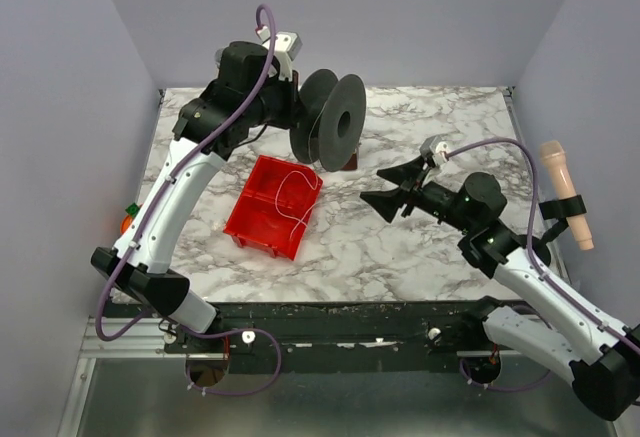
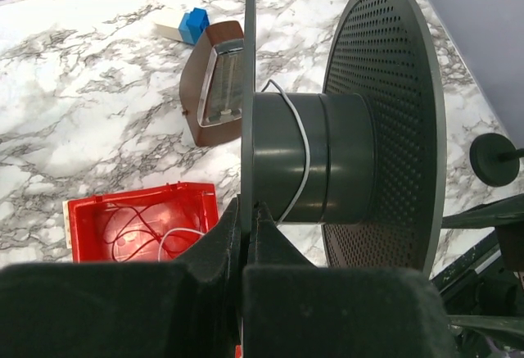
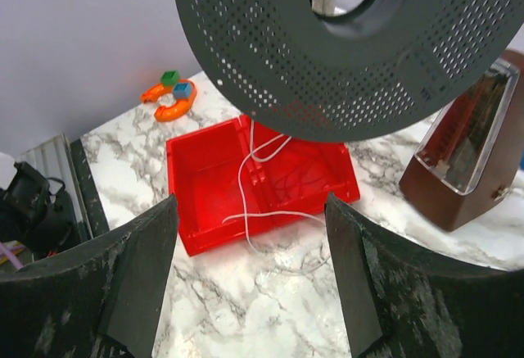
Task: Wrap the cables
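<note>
Above the marble table, the left gripper holds the black spool, its jaws clamped on one flange's edge. The right gripper hovers near it, jaws wide and empty. Wrapping looks barely begun: the thin white cable makes about one turn over the hub, and the rest lies loose in the red bin.

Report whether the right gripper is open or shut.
Open. The right gripper has its fingers wide apart in its wrist view, nothing held between them; the red bin shows through the gap.
</note>
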{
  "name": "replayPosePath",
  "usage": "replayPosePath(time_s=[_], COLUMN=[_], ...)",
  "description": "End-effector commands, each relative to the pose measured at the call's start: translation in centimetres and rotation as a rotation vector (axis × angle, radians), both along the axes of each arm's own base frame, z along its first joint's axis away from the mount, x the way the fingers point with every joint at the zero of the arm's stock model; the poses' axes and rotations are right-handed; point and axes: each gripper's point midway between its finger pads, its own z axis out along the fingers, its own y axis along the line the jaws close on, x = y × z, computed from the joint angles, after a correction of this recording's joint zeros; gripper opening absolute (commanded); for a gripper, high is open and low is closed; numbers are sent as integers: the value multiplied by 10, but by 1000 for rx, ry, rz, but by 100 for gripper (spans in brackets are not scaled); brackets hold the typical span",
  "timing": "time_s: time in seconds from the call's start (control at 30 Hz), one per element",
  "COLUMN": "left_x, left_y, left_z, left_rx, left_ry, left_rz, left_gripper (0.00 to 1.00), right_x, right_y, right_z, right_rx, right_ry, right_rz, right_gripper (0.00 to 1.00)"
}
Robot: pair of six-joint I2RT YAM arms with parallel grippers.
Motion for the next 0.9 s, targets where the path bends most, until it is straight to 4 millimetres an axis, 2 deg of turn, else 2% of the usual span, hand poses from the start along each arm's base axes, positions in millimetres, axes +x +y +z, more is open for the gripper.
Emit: replayPosePath(time_s=[0.0,0.2,0.33,0.47,0.53,0.7,0.87], left_x=[-8,-19,-28,-31,-32,-34,-35], left_y=[1,5,13,18,18,17,18], left_z=[53,96,112,113,111,110,108], left_rx=[-131,-185,-185,-170,-165,-161,-153], left_ry=[-87,-153,-190,-200,-196,-190,-191], left_rz=[8,9,16,27,24,8,4], left_gripper=[0,0,0,0,0,0,0], right_x=[7,19,39,51,60,85,104], right_y=[-3,21,32,45,47,55,63], right_z=[-3,-36,-86,-143,-163,-198,-223], right_rx=[-33,-30,-174,-281,-303,-394,-481], right_ry=[36,79,174,392,465,532,558], right_rz=[-39,1,-5,-36,-79,-123,-120], right_gripper=[80,80,80,76,75,73,74])
